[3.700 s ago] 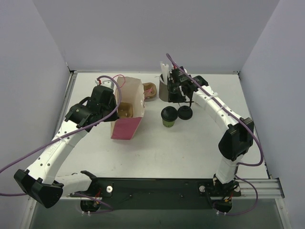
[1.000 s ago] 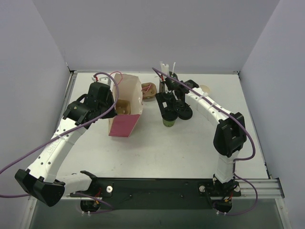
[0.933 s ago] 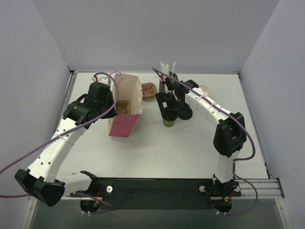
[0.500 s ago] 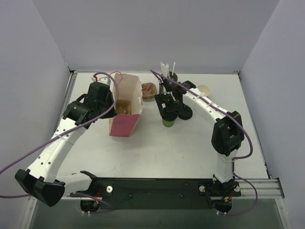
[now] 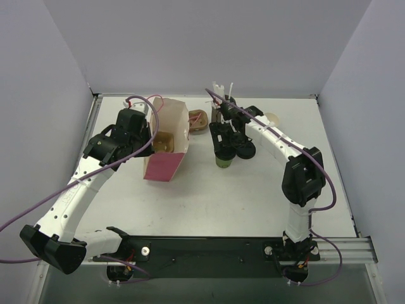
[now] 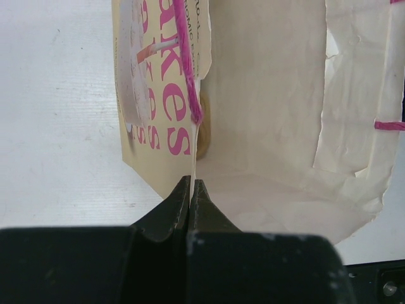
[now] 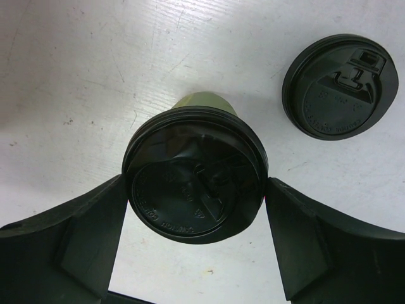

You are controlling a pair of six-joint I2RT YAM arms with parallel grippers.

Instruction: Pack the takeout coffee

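Since a second ago the right gripper (image 7: 196, 190) has opened around the cup (image 7: 204, 103), right of the bag (image 5: 169, 136). Its jaws are spread, barely at the lid (image 7: 190, 183). Left gripper (image 6: 191, 190) pinches the bag's edge. Squeezing the rim alone could pop the lid off or tip the cup.

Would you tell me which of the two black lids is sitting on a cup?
The lid between the right gripper's fingers: it caps the green cup, while the other lid lies flat on the table beside it.
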